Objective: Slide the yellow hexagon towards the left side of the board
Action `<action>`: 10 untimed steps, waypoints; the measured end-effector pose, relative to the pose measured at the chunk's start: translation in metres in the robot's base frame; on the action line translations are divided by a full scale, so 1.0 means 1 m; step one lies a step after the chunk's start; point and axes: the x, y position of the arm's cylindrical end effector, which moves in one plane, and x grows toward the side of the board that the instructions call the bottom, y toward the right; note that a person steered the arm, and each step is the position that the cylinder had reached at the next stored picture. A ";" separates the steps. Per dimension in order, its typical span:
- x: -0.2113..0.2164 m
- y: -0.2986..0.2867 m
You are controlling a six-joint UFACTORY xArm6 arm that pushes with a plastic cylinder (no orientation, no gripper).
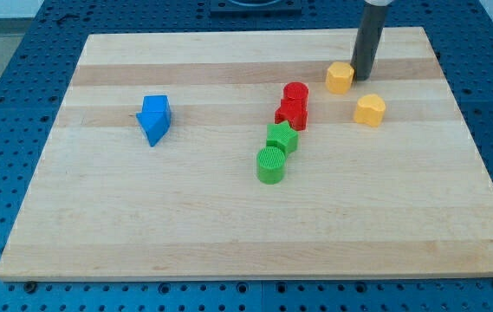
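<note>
The yellow hexagon (340, 77) sits on the wooden board (185, 225) at the view's upper right. My tip (364, 79) stands just to the right of it, touching or nearly touching its right side. A second yellow block, heart-shaped (370, 110), lies below and to the right of my tip.
Two red blocks (294, 105) stand together left of the yellow hexagon. A green star (282, 137) and a green cylinder (271, 164) lie just below them. Two blue blocks lie together at the view's left. Blue pegboard surrounds the board.
</note>
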 end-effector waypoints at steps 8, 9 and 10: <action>-0.004 -0.031; -0.008 -0.095; -0.013 -0.128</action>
